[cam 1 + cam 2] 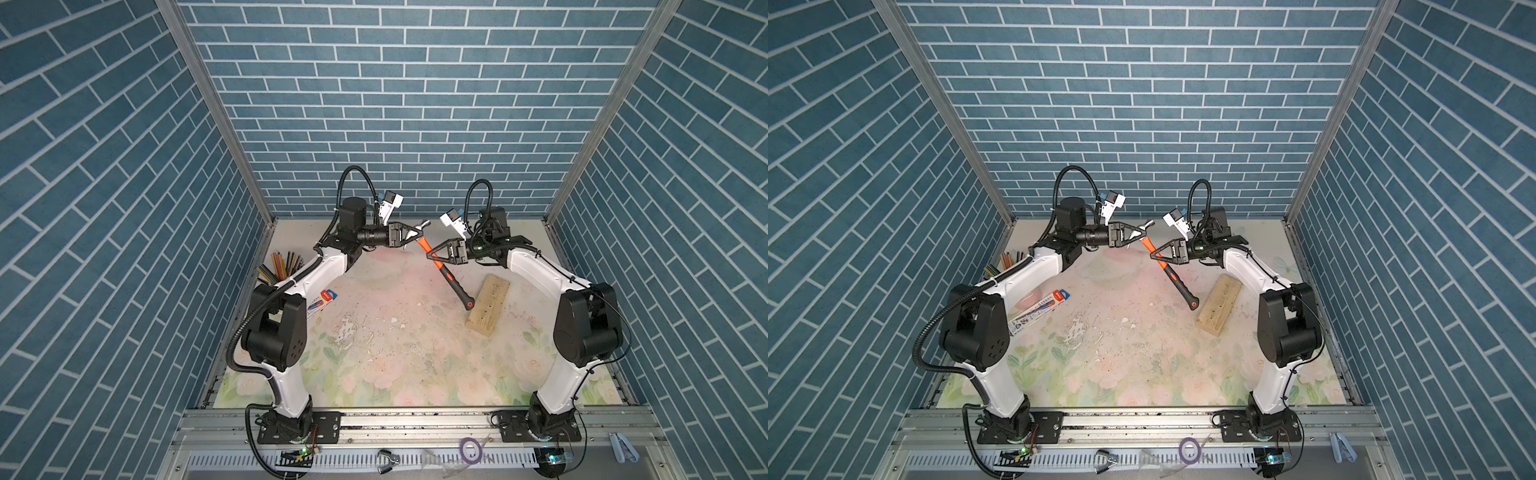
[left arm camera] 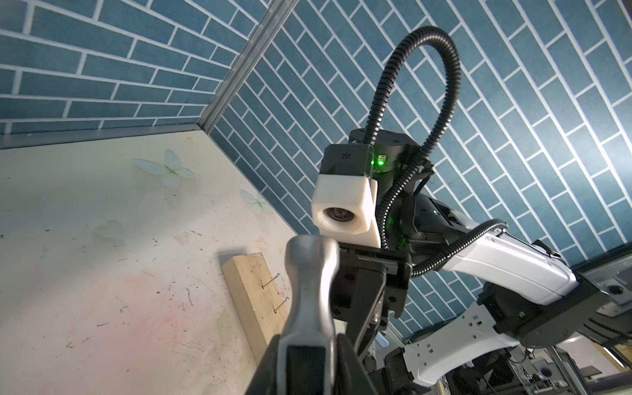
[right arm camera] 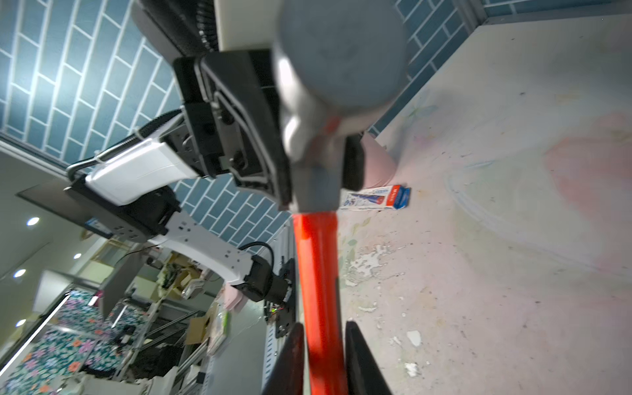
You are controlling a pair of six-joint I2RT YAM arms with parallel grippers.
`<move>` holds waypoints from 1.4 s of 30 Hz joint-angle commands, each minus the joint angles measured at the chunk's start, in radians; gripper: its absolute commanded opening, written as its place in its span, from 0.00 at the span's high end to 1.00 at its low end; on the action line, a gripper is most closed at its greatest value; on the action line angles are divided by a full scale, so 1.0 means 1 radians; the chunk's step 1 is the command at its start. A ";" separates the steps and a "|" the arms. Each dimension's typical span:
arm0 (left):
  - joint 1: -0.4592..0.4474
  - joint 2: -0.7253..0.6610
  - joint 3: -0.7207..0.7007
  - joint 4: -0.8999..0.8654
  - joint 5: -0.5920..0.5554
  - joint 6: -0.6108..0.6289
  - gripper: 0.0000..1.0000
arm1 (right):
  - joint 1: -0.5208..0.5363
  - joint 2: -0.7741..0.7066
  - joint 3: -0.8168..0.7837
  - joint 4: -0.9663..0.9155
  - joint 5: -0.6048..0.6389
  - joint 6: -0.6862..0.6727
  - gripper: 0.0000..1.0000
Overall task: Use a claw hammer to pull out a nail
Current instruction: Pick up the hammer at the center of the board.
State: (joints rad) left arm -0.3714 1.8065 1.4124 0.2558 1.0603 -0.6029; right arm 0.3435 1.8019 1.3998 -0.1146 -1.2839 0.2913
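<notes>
The claw hammer [image 1: 457, 286] [image 1: 1179, 286] hangs slanted above the table between both arms, silver head up and far, black grip low. My left gripper [image 1: 411, 235] [image 1: 1133, 235] [image 2: 307, 349] is shut on the steel head [image 2: 309, 284]. My right gripper [image 1: 432, 254] [image 1: 1156, 255] [image 3: 323, 342] straddles the orange handle [image 3: 316, 266], its jaws slightly open with thin gaps on both sides. A wooden block [image 1: 488, 303] [image 1: 1219, 305] [image 2: 253, 290] lies at the right. Two nails stick out of it, one nail [image 2: 272, 281] beside another nail [image 2: 282, 304].
A holder of coloured pencils [image 1: 280, 266] stands at the far left by the wall. A blue-and-white box [image 1: 322, 303] [image 3: 376, 198] lies under the left arm. Blue brick walls close in three sides. The floral table top [image 1: 395, 353] is scuffed, with small debris.
</notes>
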 commanded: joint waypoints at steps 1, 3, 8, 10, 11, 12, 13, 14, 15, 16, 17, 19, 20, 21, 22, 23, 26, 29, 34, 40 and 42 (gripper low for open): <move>-0.021 -0.025 -0.022 0.040 -0.077 -0.046 1.00 | -0.038 -0.016 -0.058 0.335 0.017 0.255 0.61; -0.020 -0.032 -0.029 0.053 -0.099 -0.068 1.00 | -0.065 -0.025 -0.107 0.476 0.039 0.365 0.54; -0.017 -0.036 -0.052 0.123 -0.137 -0.132 1.00 | -0.130 -0.042 -0.217 0.762 0.105 0.579 0.49; -0.016 -0.027 -0.043 0.118 -0.152 -0.134 1.00 | -0.140 -0.043 -0.239 0.771 0.139 0.589 0.46; -0.014 -0.022 -0.037 0.104 -0.162 -0.129 1.00 | -0.141 -0.046 -0.246 0.780 0.147 0.597 0.45; -0.010 -0.017 -0.031 0.090 -0.174 -0.123 1.00 | -0.143 -0.049 -0.257 0.797 0.154 0.609 0.43; -0.005 -0.013 -0.029 0.085 -0.190 -0.124 1.00 | -0.143 -0.056 -0.269 0.818 0.161 0.620 0.42; 0.002 -0.013 -0.030 0.087 -0.205 -0.130 1.00 | -0.144 -0.064 -0.280 0.828 0.174 0.627 0.41; 0.009 -0.012 -0.034 0.102 -0.221 -0.147 1.00 | -0.146 -0.077 -0.294 0.832 0.196 0.628 0.39; 0.017 -0.009 -0.039 0.124 -0.239 -0.174 1.00 | -0.148 -0.088 -0.304 0.833 0.213 0.628 0.38; 0.023 -0.007 -0.043 0.146 -0.256 -0.197 1.00 | -0.149 -0.098 -0.314 0.834 0.235 0.628 0.37; 0.031 -0.004 -0.044 0.181 -0.304 -0.242 1.00 | -0.150 -0.129 -0.343 0.840 0.297 0.639 0.34; 0.031 -0.005 -0.044 0.196 -0.323 -0.256 1.00 | -0.152 -0.142 -0.361 0.849 0.327 0.651 0.31; 0.031 -0.010 -0.046 0.211 -0.352 -0.270 1.00 | -0.150 -0.155 -0.386 0.876 0.356 0.670 0.30; 0.033 -0.015 -0.047 0.227 -0.373 -0.282 1.00 | -0.150 -0.167 -0.412 0.910 0.384 0.695 0.28; 0.036 -0.021 -0.050 0.240 -0.391 -0.294 1.00 | -0.152 -0.176 -0.432 0.929 0.406 0.710 0.24; 0.046 -0.047 -0.078 0.308 -0.457 -0.349 1.00 | -0.149 -0.196 -0.475 0.994 0.449 0.763 0.18; 0.048 -0.069 -0.111 0.393 -0.516 -0.410 1.00 | -0.130 -0.201 -0.519 1.100 0.492 0.825 0.13; 0.046 -0.082 -0.186 0.576 -0.599 -0.552 1.00 | -0.065 -0.182 -0.550 1.197 0.590 0.881 0.07; 0.039 -0.117 -0.276 0.714 -0.698 -0.619 1.00 | -0.001 -0.138 -0.559 1.266 0.678 0.944 0.06; 0.037 -0.135 -0.299 0.739 -0.728 -0.621 1.00 | 0.011 -0.119 -0.561 1.284 0.698 0.968 0.09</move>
State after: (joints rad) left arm -0.3325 1.7489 1.1175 0.7750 0.4065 -1.1645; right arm 0.3443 1.6547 0.8482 1.0782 -0.6540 1.1740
